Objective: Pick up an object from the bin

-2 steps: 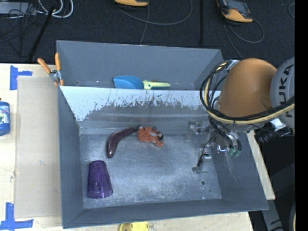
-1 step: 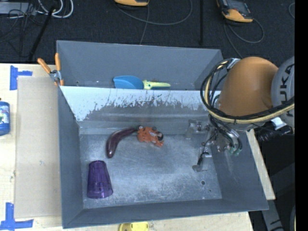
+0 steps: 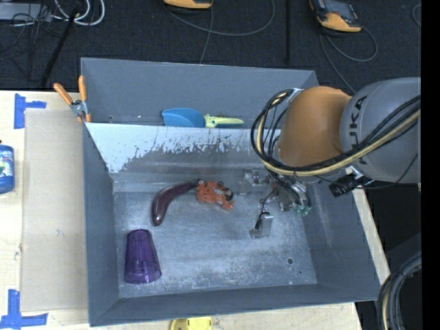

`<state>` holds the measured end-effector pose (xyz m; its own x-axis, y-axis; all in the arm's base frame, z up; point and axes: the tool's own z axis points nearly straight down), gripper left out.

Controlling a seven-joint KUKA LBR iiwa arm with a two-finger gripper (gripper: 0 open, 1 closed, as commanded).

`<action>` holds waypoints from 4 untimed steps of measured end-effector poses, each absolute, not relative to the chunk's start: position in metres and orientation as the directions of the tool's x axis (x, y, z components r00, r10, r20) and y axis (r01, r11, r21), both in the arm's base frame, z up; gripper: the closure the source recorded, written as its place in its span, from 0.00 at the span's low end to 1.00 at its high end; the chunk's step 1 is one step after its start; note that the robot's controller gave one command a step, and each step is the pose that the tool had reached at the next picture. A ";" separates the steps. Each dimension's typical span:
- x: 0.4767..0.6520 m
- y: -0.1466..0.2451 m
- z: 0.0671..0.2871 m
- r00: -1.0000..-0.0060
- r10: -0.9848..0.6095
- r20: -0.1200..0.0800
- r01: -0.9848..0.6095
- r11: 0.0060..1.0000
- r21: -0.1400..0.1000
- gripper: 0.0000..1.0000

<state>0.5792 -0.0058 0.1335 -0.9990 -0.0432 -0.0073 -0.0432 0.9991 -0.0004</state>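
My gripper [image 3: 260, 225] hangs low over the bin floor, right of the middle, with nothing seen in it. The nearest thing is a small orange toy creature [image 3: 214, 194], lying on the floor a short way to the gripper's upper left and apart from it. Touching the toy's left side is a dark purple eggplant-shaped piece [image 3: 168, 199], curved and lying flat. A purple cup [image 3: 141, 256] lies on its side in the bin's front left corner, far from the gripper.
A blue scoop with a yellow-green handle [image 3: 196, 119] rests high up at the back wall. The arm with its orange cover and looped cables reaches over the bin's right side. Bare floor lies in front of the gripper and to its right.
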 end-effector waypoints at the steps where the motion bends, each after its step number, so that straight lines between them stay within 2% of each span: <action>1: 0.591 0.005 0.103 -0.998 -0.069 0.005 -0.069 0.998 0.001 0.00; 2: 0.613 0.031 0.138 -0.986 0.167 -0.001 0.167 0.986 0.001 0.00; 3: 0.614 0.039 0.088 -0.949 0.315 -0.004 0.315 0.949 0.002 0.00; 4: 0.617 0.036 0.073 -0.881 0.473 -0.005 0.473 0.881 0.004 1.00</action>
